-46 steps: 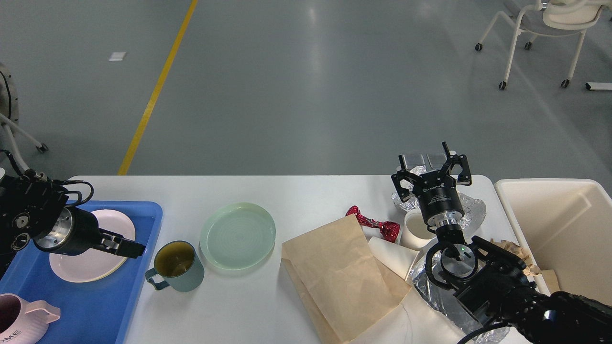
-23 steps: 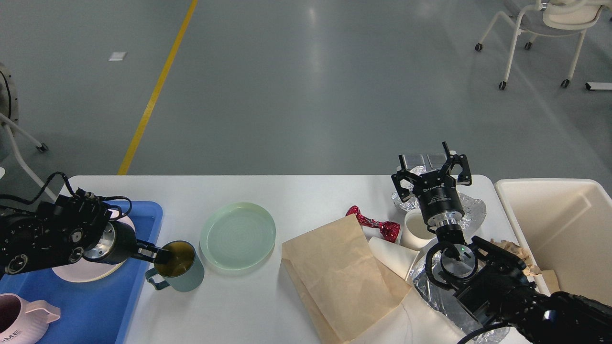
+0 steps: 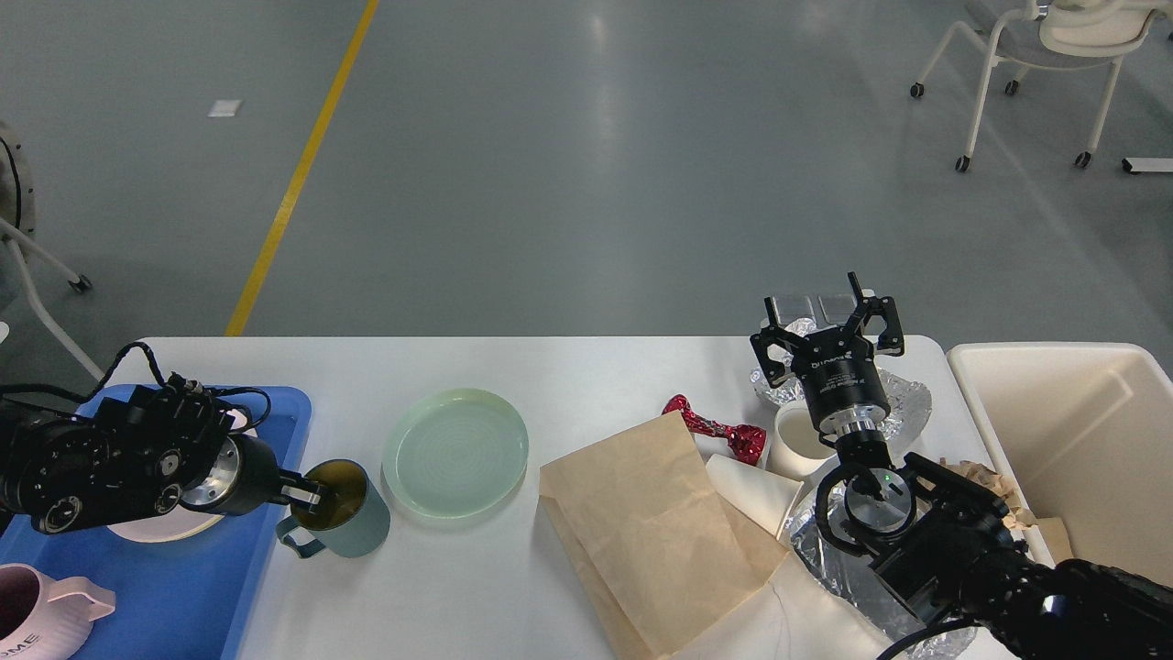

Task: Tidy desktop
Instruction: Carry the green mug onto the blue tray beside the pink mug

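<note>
Two arms: only the left one looks busy, the right is parked over the trash pile.
Desktop: the desktop (image 3: 568, 367) is the big white top filling the lower half of the head view, dishes on its left half, rubbish on its right.
Left gripper: left gripper (image 3: 310, 496) sits at the near rim of the teal mug (image 3: 337, 509), fingers reaching over the rim. Honestly can't tell if they've pinched the wall or are just poking in, too dark and small.
Right gripper: right gripper (image 3: 829, 321) points away from me with its fingers spread, holding nothing, above some crumpled foil (image 3: 903, 403).
Step in hand: my guess is grabbing the mug to move it into the blue tray (image 3: 197, 587).
How to do it well: one finger inside and one outside the wall, squeeze firmly, lift straight up. Keep it level, since the inside looks dark yellowish and I can't tell if that's liquid.
Watch out: the handle faces the tray, and the green plate (image 3: 455, 452) is just beside the mug on the other side, so don't drag sideways.
Landing spot: bare tray floor between the pink plate (image 3: 151, 527) and pink mug (image 3: 37, 614).
Later: paper bag (image 3: 641, 522), red wrapper (image 3: 719, 427), white cup (image 3: 799, 440) probably go in the cream bin (image 3: 1081, 440).
</note>
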Action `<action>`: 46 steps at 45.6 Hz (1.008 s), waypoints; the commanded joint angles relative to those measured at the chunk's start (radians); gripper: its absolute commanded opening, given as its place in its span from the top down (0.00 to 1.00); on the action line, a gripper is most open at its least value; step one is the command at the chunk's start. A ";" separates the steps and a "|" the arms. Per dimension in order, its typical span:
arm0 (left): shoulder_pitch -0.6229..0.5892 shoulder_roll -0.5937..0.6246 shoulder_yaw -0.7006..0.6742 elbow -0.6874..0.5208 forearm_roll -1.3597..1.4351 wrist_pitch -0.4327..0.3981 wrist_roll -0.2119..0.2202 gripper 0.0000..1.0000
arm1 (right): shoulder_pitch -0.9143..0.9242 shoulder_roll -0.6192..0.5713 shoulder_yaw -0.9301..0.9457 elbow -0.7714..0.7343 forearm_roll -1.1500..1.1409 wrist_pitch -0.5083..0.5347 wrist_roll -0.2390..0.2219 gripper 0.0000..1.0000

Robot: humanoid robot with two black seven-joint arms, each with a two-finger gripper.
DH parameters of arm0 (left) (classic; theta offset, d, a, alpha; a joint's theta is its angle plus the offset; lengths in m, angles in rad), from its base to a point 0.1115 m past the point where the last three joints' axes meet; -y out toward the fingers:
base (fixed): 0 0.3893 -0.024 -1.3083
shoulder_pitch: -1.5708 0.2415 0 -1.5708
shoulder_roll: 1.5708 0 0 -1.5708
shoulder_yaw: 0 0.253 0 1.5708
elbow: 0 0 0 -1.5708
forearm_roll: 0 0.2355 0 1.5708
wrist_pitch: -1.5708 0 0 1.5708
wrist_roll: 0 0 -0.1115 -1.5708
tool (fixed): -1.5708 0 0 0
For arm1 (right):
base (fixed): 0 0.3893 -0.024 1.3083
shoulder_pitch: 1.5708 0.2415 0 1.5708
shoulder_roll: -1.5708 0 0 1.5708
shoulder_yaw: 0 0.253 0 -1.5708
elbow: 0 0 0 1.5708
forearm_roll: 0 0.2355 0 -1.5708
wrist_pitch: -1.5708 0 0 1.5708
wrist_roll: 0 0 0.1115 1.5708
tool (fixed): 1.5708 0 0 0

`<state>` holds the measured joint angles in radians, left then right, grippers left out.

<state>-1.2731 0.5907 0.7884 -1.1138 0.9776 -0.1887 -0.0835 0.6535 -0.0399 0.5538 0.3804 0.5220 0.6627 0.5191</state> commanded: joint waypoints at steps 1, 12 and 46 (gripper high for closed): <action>-0.028 0.020 -0.006 -0.027 -0.007 -0.023 -0.015 1.00 | 0.000 0.000 0.000 0.000 0.000 0.000 -0.001 0.00; -0.398 0.329 -0.119 -0.261 -0.002 -0.389 -0.030 1.00 | 0.000 0.000 0.000 0.000 0.000 0.000 0.001 0.00; -0.164 0.730 -0.282 -0.396 0.378 -0.578 -0.047 1.00 | 0.000 0.000 0.000 0.002 0.001 0.000 -0.001 0.00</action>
<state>-1.5482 1.3327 0.5086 -1.5128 1.3219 -0.8715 -0.1277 0.6535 -0.0399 0.5538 0.3807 0.5217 0.6627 0.5188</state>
